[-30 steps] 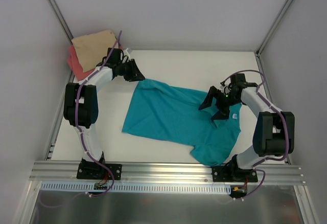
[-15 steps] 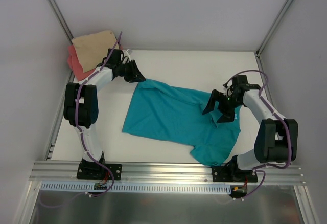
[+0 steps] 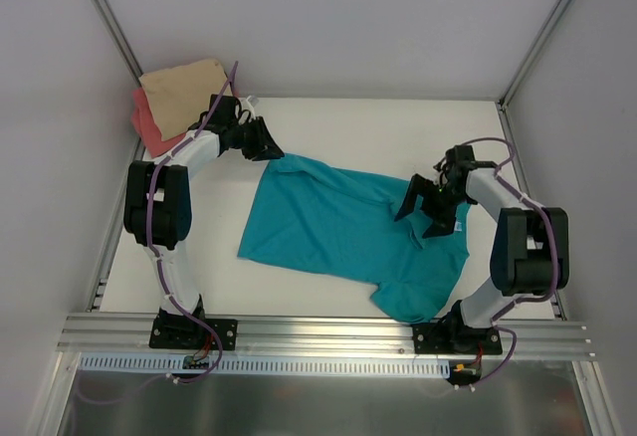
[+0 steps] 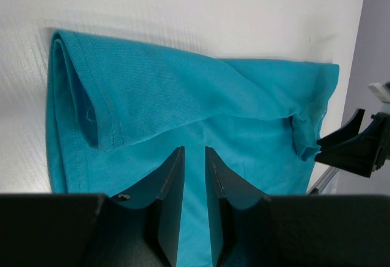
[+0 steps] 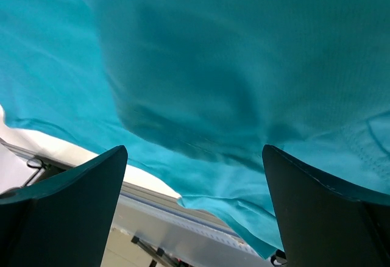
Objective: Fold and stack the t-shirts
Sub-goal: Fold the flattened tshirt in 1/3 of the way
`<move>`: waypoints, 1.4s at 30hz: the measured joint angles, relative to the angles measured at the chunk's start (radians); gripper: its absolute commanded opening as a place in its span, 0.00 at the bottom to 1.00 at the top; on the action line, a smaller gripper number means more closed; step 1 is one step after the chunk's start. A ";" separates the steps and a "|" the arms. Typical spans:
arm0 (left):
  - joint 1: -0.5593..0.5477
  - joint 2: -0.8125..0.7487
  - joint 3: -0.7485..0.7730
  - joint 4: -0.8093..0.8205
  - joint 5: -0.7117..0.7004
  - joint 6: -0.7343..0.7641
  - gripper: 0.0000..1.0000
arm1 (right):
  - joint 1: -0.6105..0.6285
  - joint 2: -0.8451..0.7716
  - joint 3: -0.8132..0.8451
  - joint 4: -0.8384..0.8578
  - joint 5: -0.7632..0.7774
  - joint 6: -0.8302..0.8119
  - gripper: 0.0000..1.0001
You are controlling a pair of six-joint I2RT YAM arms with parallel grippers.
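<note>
Cloth filled most of our view. On the smooth white table (image 3: 378,122) the teal t-shirt (image 3: 333,225) lay spread out, a soft, rumpled knit. The tan t-shirt (image 3: 184,93) sat folded on the coral t-shirt (image 3: 149,132) at 10 o'clock. Our left gripper (image 4: 194,152) stayed nearly closed and empty above the teal cloth at 11 o'clock. The right gripper (image 3: 423,214), at 3 o'clock, was still spread wide and held nothing, so we judged a fresh grasp was coming.
</note>
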 measured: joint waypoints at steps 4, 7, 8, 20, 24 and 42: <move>0.000 0.000 0.000 0.000 0.000 0.000 0.21 | 0.000 0.036 0.120 0.003 0.006 0.011 1.00; 0.001 0.000 0.000 0.000 0.001 0.000 0.21 | 0.000 0.048 0.194 0.007 0.006 0.017 1.00; 0.001 0.000 0.000 0.000 0.001 0.000 0.21 | 0.000 0.048 0.209 0.009 0.006 0.017 0.99; 0.001 0.000 0.000 0.004 0.018 0.000 0.21 | 0.003 0.172 0.239 0.045 -0.006 0.047 0.99; 0.001 0.000 0.000 0.003 0.018 0.000 0.21 | 0.023 0.199 0.239 0.074 -0.024 0.066 1.00; 0.007 0.000 -0.003 0.005 0.018 0.000 0.21 | 0.211 0.127 0.107 0.074 -0.079 0.110 0.99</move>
